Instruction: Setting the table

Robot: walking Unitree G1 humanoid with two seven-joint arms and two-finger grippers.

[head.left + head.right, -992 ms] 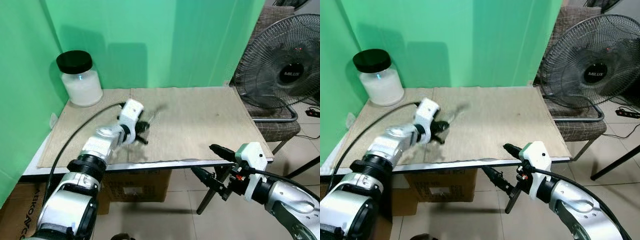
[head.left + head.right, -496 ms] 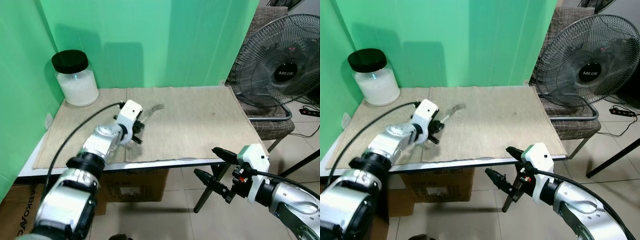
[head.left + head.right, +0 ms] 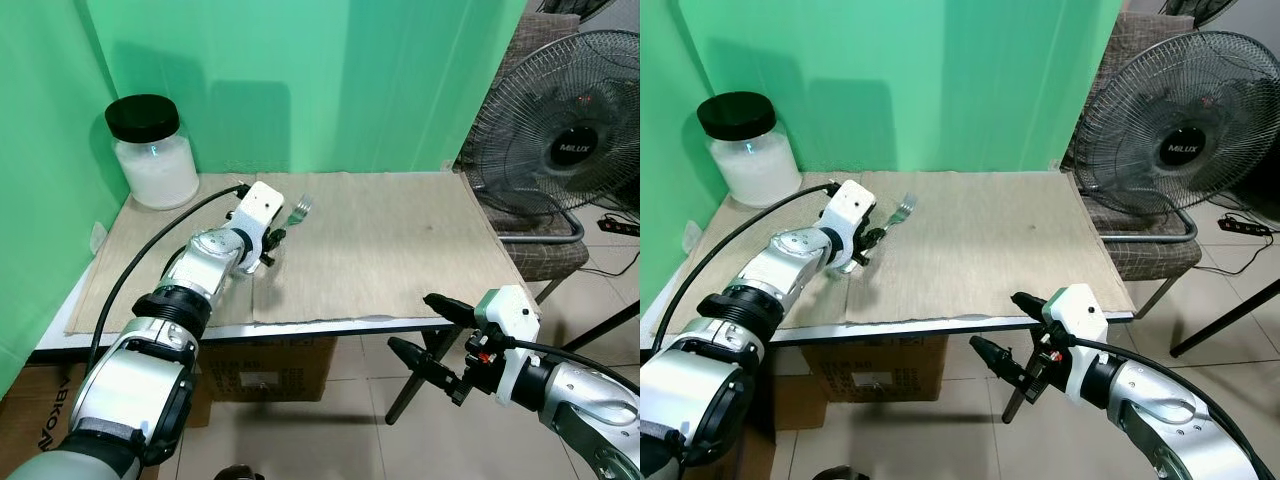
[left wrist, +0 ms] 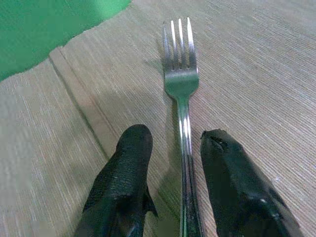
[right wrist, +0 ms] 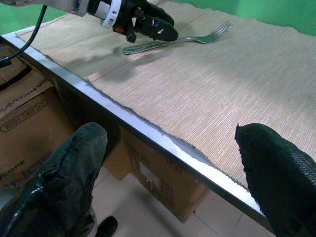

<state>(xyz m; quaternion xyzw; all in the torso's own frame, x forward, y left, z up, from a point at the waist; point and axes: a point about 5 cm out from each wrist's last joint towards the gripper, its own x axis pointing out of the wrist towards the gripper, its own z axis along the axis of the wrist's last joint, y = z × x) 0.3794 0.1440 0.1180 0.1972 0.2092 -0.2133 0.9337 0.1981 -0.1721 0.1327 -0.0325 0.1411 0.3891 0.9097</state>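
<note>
A silver fork point(image 3: 301, 208) lies on the beige placemat point(image 3: 400, 240), tines toward the green back wall. My left gripper point(image 3: 270, 240) is over its handle. In the left wrist view the two black fingers point(image 4: 129, 163) stand on either side of the fork point(image 4: 181, 84) with a gap on both sides, so this gripper is open. My right gripper point(image 3: 408, 320) hangs open in front of the table's front edge, nothing between its fingers. The right wrist view looks down over that edge at the fork point(image 5: 197, 38).
A white-filled jar with a black lid point(image 3: 155, 155) stands at the table's back left corner. A large fan point(image 3: 570, 140) and a brown chair point(image 3: 550, 255) are to the right. A cardboard box point(image 3: 270, 365) sits under the white table edge point(image 3: 330, 325).
My left gripper and the fork have moved a little farther back on the mat. The fork, blurred before, now lies still and sharp. The right gripper has hardly moved.
</note>
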